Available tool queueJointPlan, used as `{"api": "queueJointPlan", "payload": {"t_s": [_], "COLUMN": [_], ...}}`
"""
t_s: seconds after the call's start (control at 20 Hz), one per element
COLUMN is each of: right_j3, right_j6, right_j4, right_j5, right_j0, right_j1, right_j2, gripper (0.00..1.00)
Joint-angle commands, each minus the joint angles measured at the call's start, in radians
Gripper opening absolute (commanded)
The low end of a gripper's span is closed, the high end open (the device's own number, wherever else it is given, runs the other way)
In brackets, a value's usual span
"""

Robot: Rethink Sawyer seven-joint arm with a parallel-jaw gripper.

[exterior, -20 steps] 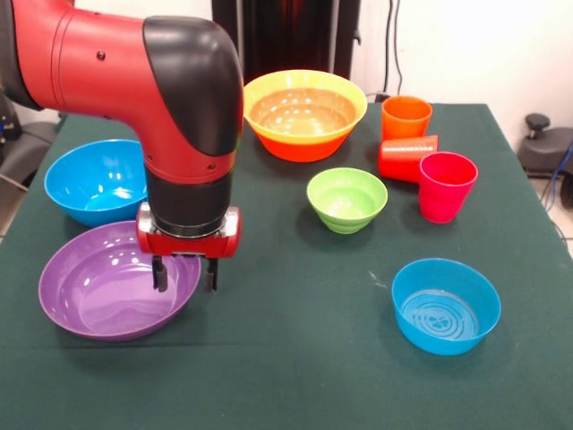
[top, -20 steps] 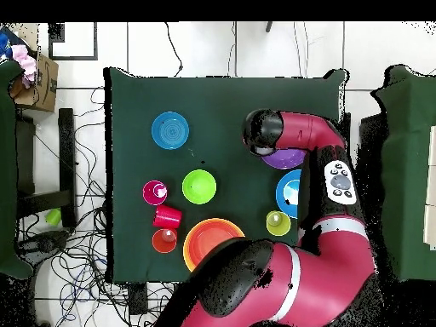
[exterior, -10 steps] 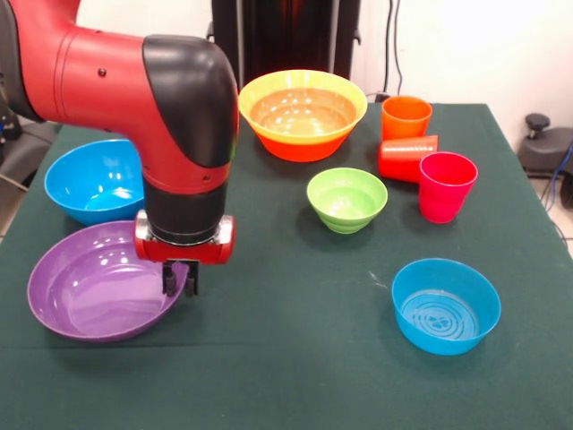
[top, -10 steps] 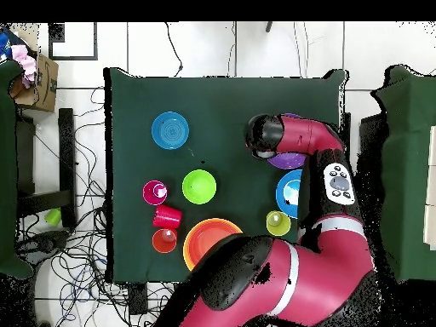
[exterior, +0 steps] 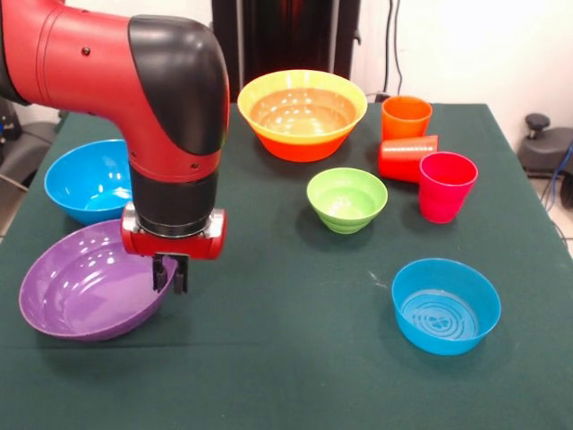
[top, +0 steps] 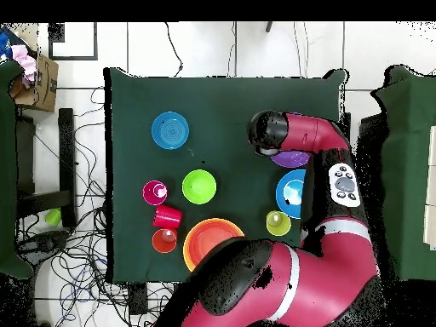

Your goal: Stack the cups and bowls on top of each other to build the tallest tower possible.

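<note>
Front view, listed left to right, places given against the small light-green glossy plastic bowl (exterior: 347,199).

1. Wide purple glossy plastic bowl (exterior: 81,287): far left of the green bowl and nearer the camera, tipped, its right rim lifted while its left underside looks to rest on the green-clothed bench (exterior: 295,358).
2. Blue glossy plastic bowl (exterior: 89,179): far left, just behind the purple one, upright.
3. Robot's hand (exterior: 170,274): left of the green bowl, its fingers pressed close together, pinching the purple bowl's right rim.
4. Large yellow-orange glossy plastic bowl (exterior: 303,112): behind, upright.
5. Orange tapered plastic cup (exterior: 406,117): behind and right, upright.
6. Red tapered plastic cup (exterior: 407,158): right, lying on its side.
7. Magenta-pink tapered plastic cup (exterior: 447,185): right, upright, touching the red one.
8. Second blue glossy plastic bowl (exterior: 446,305): right and nearer the camera.

Risks, as judged: the grip takes only a thin glossy rim at one edge, so the bowl may pivot or slip out when lifted. A swinging bowl could strike its blue neighbour. No stack has begun.
</note>
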Motion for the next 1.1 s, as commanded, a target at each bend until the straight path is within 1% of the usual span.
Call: {"api": "queueJointPlan", "payload": {"t_s": [0.05,0.3,0.4,0.6,1.0,1.1], "right_j3": [0.048,0.208,0.257,0.324,0.407,0.437], "right_j6": [0.128,0.137,0.138,0.129,0.134,0.169], "right_j4": [0.016,0.061,0.078,0.105,0.158,0.175], "right_j5": [-0.062,0.034,0.067,0.115,0.115,0.105], "right_j0": [0.025,0.043,0.046,0.053,0.066,0.077], "right_j1": [-0.013,-0.190,-0.241,-0.319,-0.391,-0.407], "right_j2": [0.025,0.003,-0.004,-0.030,-0.055,-0.070], "gripper": [0.00,0.00,0.00,0.00,0.00,0.00]}}
